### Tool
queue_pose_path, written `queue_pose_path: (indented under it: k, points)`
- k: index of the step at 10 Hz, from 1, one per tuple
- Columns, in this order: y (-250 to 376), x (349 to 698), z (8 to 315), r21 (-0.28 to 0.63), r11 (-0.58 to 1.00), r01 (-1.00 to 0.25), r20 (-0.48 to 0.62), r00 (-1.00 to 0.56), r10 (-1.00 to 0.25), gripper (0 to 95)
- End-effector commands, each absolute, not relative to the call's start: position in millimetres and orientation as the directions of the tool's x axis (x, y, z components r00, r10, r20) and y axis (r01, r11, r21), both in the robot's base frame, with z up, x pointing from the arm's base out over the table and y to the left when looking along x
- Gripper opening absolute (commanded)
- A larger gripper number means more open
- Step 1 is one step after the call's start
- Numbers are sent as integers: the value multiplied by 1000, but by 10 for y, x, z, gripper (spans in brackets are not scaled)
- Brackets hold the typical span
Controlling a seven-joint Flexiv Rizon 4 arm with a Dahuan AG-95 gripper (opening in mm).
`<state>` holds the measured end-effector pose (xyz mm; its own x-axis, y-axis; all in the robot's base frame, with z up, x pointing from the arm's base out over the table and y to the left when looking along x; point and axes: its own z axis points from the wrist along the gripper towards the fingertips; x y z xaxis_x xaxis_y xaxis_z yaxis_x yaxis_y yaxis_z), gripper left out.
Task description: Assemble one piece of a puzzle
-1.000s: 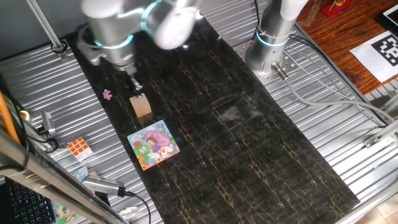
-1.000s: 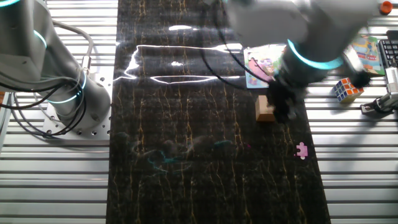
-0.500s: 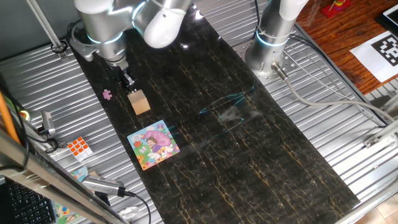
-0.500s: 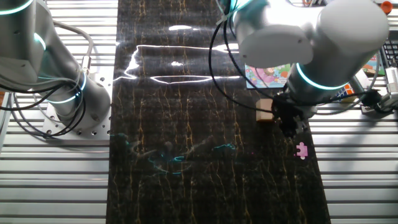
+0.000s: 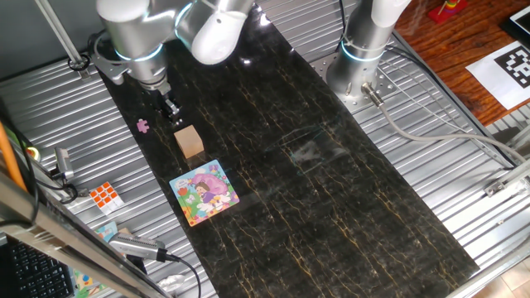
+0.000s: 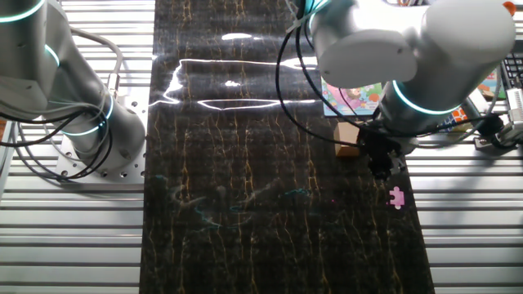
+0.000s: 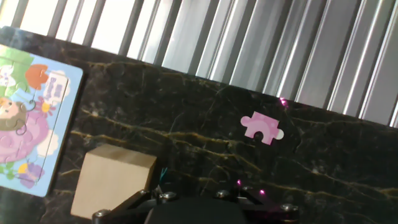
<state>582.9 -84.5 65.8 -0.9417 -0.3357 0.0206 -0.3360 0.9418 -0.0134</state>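
Observation:
The tiny pink piece [image 5: 143, 126] lies flat on the dark mat near its edge; it also shows in the other fixed view [image 6: 396, 197] and in the hand view [image 7: 262, 127]. The puzzle [image 5: 204, 192] is a square cartoon board lying flat, seen too in the other fixed view [image 6: 351, 96] and at the left of the hand view [image 7: 25, 118]. My gripper [image 5: 171, 112] hovers between the piece and a tan block [image 5: 189, 141], with its tip [image 6: 382, 167] above the mat. Its fingers are partly open and hold nothing. In the hand view only the gripper's base shows.
The tan block [image 7: 115, 180] stands between the piece and the puzzle, close to my gripper. A Rubik's cube [image 5: 105, 196] sits on the ribbed metal table beside the mat. A second arm's base [image 5: 360, 58] stands at the far side.
My gripper has moved from over the tan block towards the pink piece, then nearly stopped. The block has shifted slightly towards the puzzle; the piece and puzzle have not moved.

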Motion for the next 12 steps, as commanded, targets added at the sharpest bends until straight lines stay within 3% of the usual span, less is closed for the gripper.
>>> queue_pose_path:
  k: [1,3,4,10,11,12]
  points:
    - [-842,5847,658,6,947,-321,43,-946,-321,380]
    - [-842,5847,658,1,954,-299,64,-952,-298,380]
    - [-842,5847,658,-8,961,-276,70,-959,-274,570]
    - [-842,5847,658,-39,978,-203,73,-977,-200,570]
    - [-842,5847,658,-40,979,-202,72,-977,-198,380]
    - [-842,5847,658,-44,979,-199,72,-978,-195,380]
